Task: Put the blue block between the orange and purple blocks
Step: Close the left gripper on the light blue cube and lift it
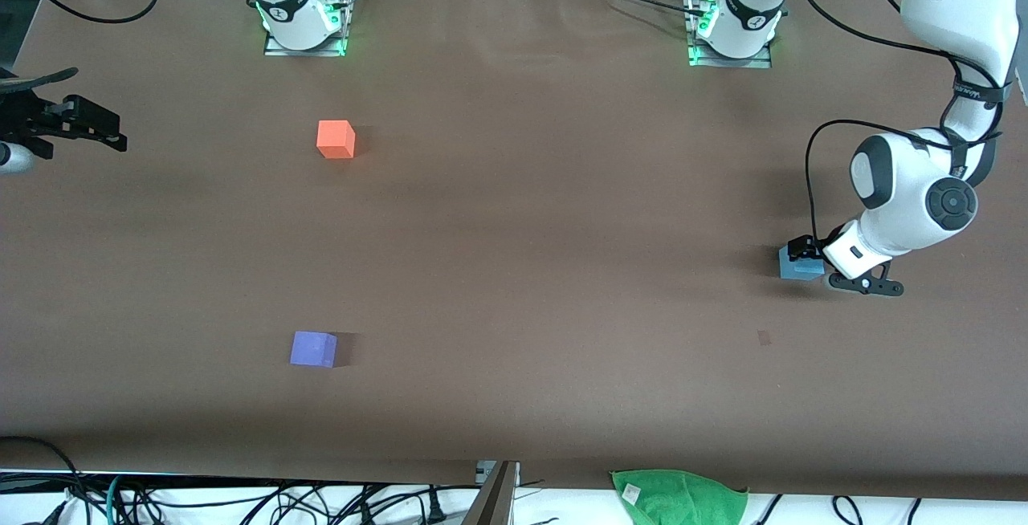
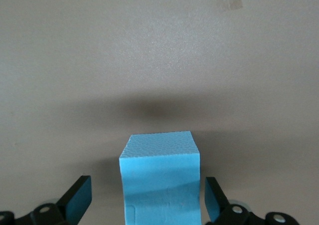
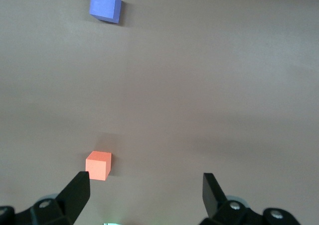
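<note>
Front view, three cubes counted: one orange block (image 1: 336,139) upper left of frame, one purple block (image 1: 313,348) lower left, one blue block (image 1: 800,265) at right of frame on the table (image 1: 546,212). Your left gripper (image 1: 805,255) sits low around the blue block, fingers spread, a gap showing each side. Your right gripper (image 1: 84,125) waits at the frame's left edge, fingers parted, holding nothing.

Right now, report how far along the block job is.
Nothing is placed yet. The blue block sits on the table at the left arm's end, and the left gripper is open around it, fingers not yet closed. The right gripper waits, open, at the right arm's end. Still left: grasp, carry, and set it between the orange block and purple block.
</note>
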Robot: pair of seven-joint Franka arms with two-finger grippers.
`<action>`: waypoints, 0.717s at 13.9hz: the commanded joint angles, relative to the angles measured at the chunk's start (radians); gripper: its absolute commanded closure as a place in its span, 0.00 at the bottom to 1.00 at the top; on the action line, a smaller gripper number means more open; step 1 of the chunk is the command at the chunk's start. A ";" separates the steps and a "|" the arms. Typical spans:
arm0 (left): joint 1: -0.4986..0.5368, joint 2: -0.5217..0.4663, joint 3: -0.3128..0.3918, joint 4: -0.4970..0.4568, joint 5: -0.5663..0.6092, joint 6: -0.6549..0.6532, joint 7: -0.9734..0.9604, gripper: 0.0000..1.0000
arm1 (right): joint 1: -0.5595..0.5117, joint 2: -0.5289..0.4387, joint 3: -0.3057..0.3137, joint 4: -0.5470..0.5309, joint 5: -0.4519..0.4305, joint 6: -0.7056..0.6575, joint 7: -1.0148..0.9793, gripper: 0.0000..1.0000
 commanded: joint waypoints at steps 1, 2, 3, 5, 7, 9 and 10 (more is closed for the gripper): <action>0.013 0.021 -0.015 -0.013 -0.005 0.049 -0.003 0.00 | -0.009 -0.005 0.003 -0.004 0.014 0.006 -0.015 0.00; 0.016 0.033 -0.015 -0.015 -0.005 0.071 -0.003 0.02 | -0.009 -0.005 0.003 -0.004 0.014 0.006 -0.015 0.00; 0.016 0.036 -0.016 -0.027 -0.005 0.076 -0.003 0.22 | -0.009 -0.005 0.003 -0.004 0.014 0.006 -0.015 0.00; 0.016 0.030 -0.021 -0.030 -0.009 0.074 -0.003 0.65 | -0.009 -0.005 0.003 -0.004 0.014 0.006 -0.015 0.00; 0.016 0.018 -0.036 -0.026 -0.009 0.068 -0.005 0.79 | -0.009 -0.005 0.003 -0.004 0.014 0.006 -0.015 0.00; 0.016 -0.037 -0.036 -0.021 -0.009 0.025 -0.003 0.79 | -0.009 -0.005 0.003 -0.004 0.014 0.006 -0.015 0.00; 0.012 -0.069 -0.038 -0.013 -0.011 -0.034 -0.005 0.79 | -0.009 -0.005 0.003 -0.004 0.012 0.006 -0.015 0.00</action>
